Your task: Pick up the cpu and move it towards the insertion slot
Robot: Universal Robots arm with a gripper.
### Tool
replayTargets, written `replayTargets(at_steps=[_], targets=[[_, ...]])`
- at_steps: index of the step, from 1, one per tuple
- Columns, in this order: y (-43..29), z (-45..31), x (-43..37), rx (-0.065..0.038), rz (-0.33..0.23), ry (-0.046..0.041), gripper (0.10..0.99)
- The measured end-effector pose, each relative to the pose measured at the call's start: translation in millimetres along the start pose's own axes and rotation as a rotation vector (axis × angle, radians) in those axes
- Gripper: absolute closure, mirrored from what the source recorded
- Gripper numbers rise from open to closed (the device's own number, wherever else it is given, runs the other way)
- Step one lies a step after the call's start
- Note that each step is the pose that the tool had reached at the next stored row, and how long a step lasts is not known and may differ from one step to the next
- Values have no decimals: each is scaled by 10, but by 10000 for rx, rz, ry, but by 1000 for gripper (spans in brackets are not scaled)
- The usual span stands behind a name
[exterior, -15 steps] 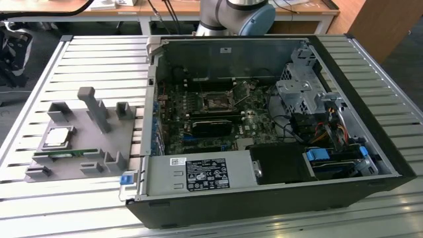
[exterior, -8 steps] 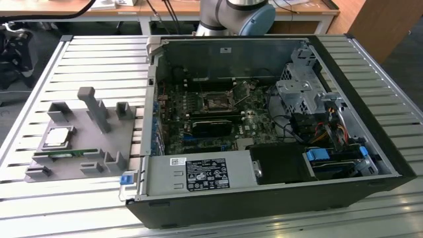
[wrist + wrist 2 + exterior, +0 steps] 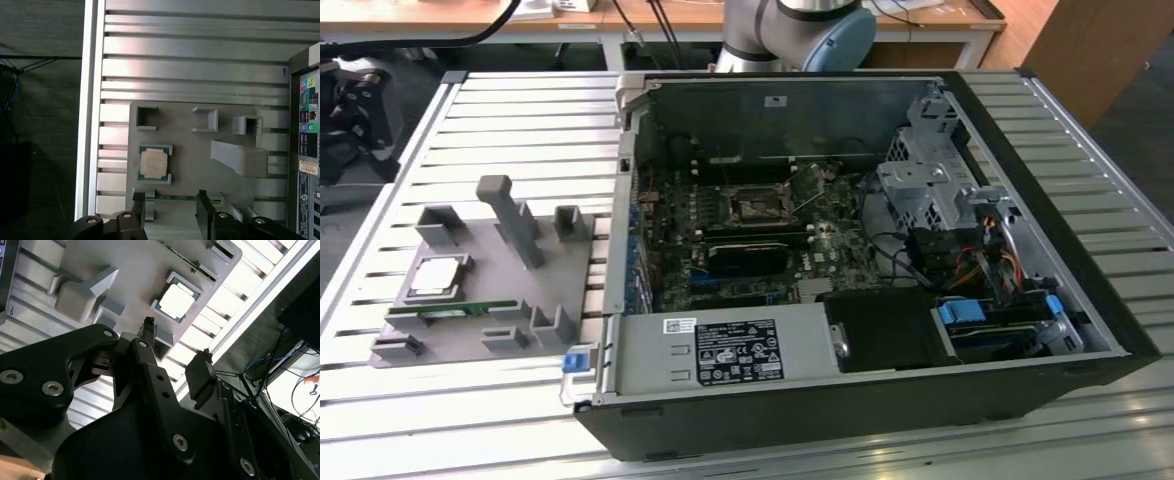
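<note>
A grey tray (image 3: 494, 312) sits on the slatted bench (image 3: 507, 110) beside an open computer case (image 3: 1067, 300). The cpu (image 3: 153, 163) lies flat, metal face up, in a framed recess of the tray, likely so that it stays square for pickup. The jaws hang spread and empty above the tray, with the cpu ahead of their tips, untouched. The insertion slot (image 3: 758, 207) lies inside the case, well apart.

Most likely a robotics lab or test workshop: an opened desktop computer case (image 3: 854, 410) lies on a slatted aluminium bench (image 3: 1067, 130); a grey moulded fixture tray (image 3: 520, 290) sits beside it; a robot arm's base (image 3: 801, 30) rises behind; wooden desks (image 3: 694, 15) and what look like loose cables (image 3: 280, 365) line the edges.
</note>
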State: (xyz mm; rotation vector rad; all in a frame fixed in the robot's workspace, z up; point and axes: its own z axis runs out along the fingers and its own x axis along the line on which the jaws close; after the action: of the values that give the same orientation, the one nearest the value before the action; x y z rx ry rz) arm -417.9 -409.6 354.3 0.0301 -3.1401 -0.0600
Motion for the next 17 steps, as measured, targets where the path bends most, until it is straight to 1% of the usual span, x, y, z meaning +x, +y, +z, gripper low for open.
replayTargets(at_steps=[17], targets=[[-7,102,3,0,0,0,557]])
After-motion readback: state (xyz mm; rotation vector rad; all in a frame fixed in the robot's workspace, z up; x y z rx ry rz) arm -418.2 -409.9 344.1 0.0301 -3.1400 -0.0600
